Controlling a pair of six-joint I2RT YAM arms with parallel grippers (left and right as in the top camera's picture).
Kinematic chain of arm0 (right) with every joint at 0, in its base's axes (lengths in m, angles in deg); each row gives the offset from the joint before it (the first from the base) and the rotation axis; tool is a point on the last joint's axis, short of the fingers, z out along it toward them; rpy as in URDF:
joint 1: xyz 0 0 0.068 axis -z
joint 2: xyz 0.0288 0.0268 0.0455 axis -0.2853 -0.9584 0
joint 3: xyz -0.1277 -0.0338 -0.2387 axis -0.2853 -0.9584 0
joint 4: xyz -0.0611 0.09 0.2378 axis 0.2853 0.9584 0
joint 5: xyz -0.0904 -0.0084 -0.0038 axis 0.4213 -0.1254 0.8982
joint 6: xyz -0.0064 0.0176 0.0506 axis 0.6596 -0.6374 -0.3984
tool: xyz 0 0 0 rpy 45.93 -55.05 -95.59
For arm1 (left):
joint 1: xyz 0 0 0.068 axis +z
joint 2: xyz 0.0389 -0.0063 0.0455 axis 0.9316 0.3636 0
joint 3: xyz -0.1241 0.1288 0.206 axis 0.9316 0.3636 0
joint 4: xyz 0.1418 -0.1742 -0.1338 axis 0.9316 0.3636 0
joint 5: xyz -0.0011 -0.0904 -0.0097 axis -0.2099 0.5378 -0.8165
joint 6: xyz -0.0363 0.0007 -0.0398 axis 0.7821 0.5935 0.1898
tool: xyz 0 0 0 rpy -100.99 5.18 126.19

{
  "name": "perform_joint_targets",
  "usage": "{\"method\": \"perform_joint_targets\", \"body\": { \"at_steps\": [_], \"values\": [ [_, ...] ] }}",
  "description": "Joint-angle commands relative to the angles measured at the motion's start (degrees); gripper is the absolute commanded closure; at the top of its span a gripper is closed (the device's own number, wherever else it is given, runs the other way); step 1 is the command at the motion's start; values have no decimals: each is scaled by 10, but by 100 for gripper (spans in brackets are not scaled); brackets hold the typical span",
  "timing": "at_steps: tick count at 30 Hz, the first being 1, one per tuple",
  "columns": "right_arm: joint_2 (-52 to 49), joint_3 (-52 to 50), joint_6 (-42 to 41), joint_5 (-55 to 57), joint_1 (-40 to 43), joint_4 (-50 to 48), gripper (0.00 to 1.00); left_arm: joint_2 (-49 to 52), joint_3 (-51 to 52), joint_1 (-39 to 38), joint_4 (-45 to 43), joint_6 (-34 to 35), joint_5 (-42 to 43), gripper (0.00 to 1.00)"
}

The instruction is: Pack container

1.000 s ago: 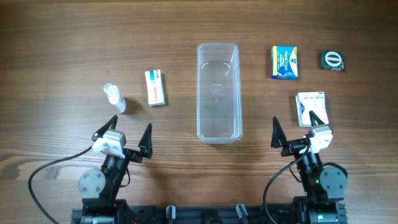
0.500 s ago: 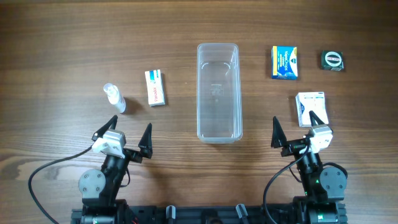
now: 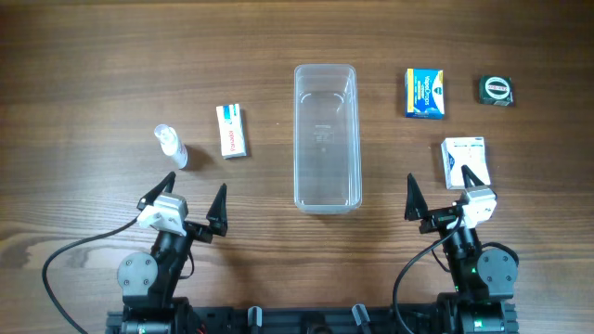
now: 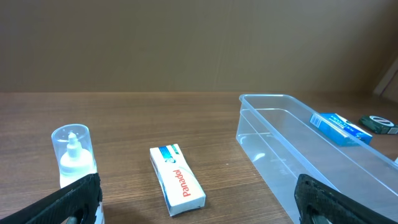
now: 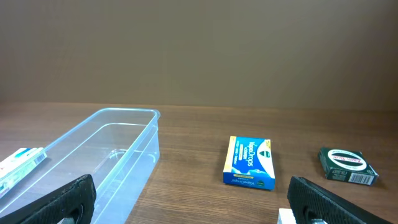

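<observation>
The bottle (image 4: 73, 149) hides its base behind a finger of the left end effector (image 4: 198, 186). The container (image 4: 292, 137) runs out of frame beside it. Ahead of the right end effector (image 5: 191, 184), the white box (image 5: 284, 217) shows only a corner.

The table (image 3: 93, 56) was brown with darker wood grain. The bin (image 3: 325, 139) was clear, without colour. Left of the bin, the white box (image 3: 232, 131) had red letters and a blue-green band; the bottle (image 3: 171, 146) was clear with white inside. Right of the bin, the blue box (image 3: 424, 93) had a yellow edge, the green box (image 3: 497, 90) was dark with a pale oval, and the third box (image 3: 464, 161) was white with blue print.
</observation>
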Motion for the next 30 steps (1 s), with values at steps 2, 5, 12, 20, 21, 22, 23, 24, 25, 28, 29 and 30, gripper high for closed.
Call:
{"method": "perform_joint_targets", "body": {
  "at_steps": [2, 5, 12, 20, 21, 22, 23, 24, 25, 28, 29, 30],
  "values": [
    [2, -1, 7, 5, -2, -2, 0, 1, 2, 4, 2, -9, 9, 0],
    [2, -1, -62, -53, -2, -23, 0, 1, 2, 4, 2, -9, 9, 0],
    [-2, -1, -456, -98, -2, -15, 1, 1, 2, 4, 2, -9, 9, 0],
    [-66, 161, -290, -161, -2, -33, 1, 1, 2, 4, 2, -9, 9, 0],
    [-115, 216, -254, -151, -2, 19, 1, 1, 2, 4, 2, -9, 9, 0],
    [-173, 271, -215, -142, -2, 64, 0, 1, 2, 4, 2, -9, 9, 0],
    [-244, 333, -177, -129, -2, 115, 0, 1, 2, 4, 2, -9, 9, 0],
    [-344, 422, -149, -114, -2, 173, 0, 1, 2, 4, 2, -9, 9, 0],
    [-379, 454, -143, -109, -2, 196, 0, 1, 2, 4, 2, -9, 9, 0],
    [-624, 682, -89, -41, -1, 377, 0, 1, 2, 4, 2, -9, 9, 0],
    [-725, 770, -68, 5, -1, 459, 0, 1, 2, 4, 2, -9, 9, 0],
    [-791, 829, -59, 30, -1, 519, 0, 1, 2, 4, 2, -9, 9, 0]
  ]
}}
